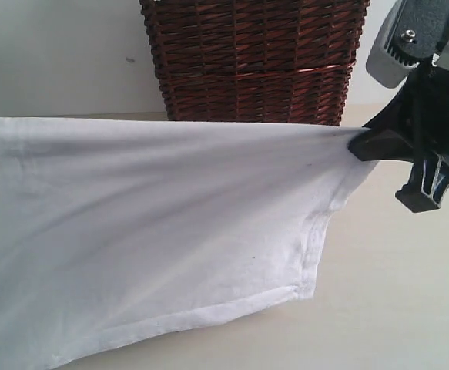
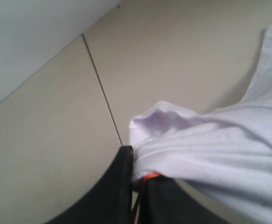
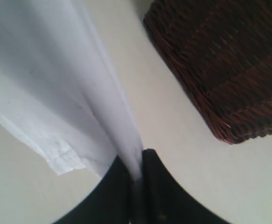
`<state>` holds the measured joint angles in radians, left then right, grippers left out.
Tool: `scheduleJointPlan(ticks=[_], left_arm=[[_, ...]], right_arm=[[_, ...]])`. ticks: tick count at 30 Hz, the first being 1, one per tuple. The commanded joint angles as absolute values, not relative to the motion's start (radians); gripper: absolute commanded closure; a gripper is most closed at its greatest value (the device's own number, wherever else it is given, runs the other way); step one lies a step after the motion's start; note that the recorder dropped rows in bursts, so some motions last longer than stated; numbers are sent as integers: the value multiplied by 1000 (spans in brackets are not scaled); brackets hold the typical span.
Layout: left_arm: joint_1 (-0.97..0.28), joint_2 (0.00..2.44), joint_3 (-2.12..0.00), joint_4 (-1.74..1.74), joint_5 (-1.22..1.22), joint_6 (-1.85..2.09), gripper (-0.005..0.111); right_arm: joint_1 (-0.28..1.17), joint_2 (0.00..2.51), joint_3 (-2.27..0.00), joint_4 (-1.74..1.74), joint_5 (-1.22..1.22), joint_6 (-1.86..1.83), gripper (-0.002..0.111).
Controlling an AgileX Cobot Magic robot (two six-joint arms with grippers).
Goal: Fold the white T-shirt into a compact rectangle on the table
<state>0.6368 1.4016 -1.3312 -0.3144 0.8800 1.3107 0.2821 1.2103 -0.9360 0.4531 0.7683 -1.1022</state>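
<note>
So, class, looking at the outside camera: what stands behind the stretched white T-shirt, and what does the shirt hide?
A dark wicker basket stands behind the white T-shirt; its upper woven wall shows. Its base and the table beneath it are covered by the cloth.

The white T-shirt runs out of the exterior view at nine and six o'clock — the wicker basket is cropped at twelve, rim unseen; the arm behind the right pincer leaves at two.
</note>
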Motion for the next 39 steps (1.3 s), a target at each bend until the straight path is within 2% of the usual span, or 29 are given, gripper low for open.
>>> scheduleJointPlan(ticks=[1, 6, 11, 16, 23, 31, 39], left_arm=[[688, 1379, -1364, -350, 686, 1279, 107], [688, 1409, -1364, -328, 694, 1338, 107], [692, 1451, -1364, -264, 672, 1338, 107], [809, 1467, -1364, -249, 656, 1355, 107], [926, 1467, -1415, -255, 676, 1356, 107], [942, 1476, -1452, -330, 661, 1389, 107], [1037, 1476, -1504, -383, 663, 1386, 107]], right_arm=[[267, 1209, -945, 611, 783, -1257, 108], [303, 1247, -945, 613, 783, -1262, 108], [436, 1331, -945, 612, 709, -1251, 108], [533, 1434, -983, 631, 648, -1251, 108], [535, 1491, -1066, 648, 649, -1258, 108], [535, 1491, -1066, 659, 625, -1255, 108], [535, 1491, -1066, 683, 610, -1255, 108]])
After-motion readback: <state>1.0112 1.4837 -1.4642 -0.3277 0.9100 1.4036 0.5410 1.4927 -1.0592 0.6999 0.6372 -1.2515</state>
